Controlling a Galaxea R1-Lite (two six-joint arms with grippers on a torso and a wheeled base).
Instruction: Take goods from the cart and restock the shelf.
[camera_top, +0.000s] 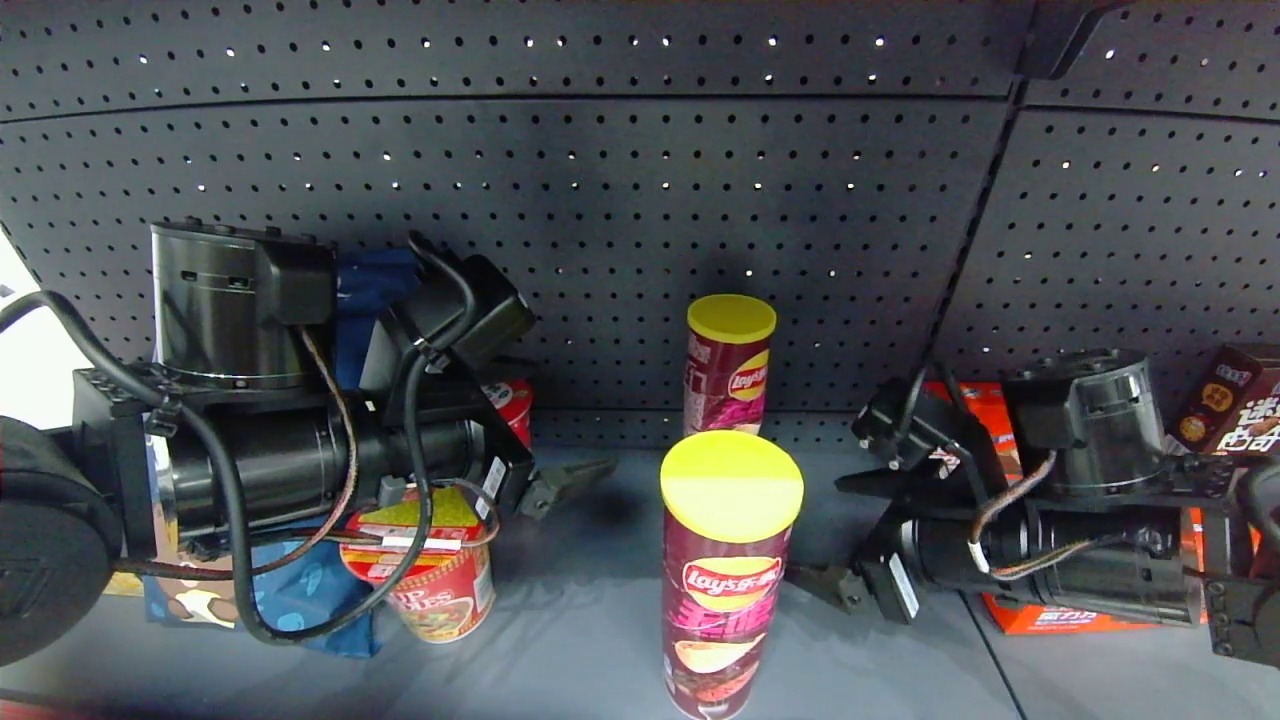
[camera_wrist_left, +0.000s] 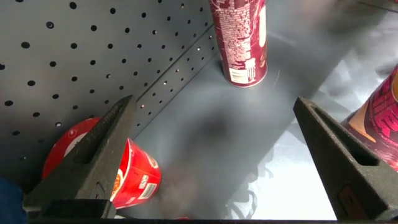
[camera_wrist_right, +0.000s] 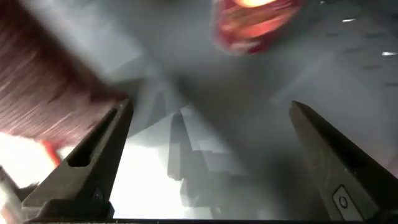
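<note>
Near chip can (camera_top: 730, 590): upright on the shelf (camera_top: 580, 650), near centre, between my claws.
Far chip can (camera_top: 728, 365): upright behind it, against the pegboard (camera_top: 640, 200).
Left claw (camera_wrist_left: 214, 124): spread wide, left of the near can.
Right claw (camera_wrist_right: 210, 118): spread wide, just right of it.
Cup noodles (camera_top: 440, 590): under my left arm.

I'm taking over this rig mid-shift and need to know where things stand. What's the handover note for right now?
Left pincer: open, empty, low over the shelf, by the rear noodle cup.
Right pincer: open, empty, beside the front chip can.
Done: front chip can and rear chip can stand upright on the shelf, one behind the other.
Left: likely withdraw both arms and fetch the next goods to restock.
</note>
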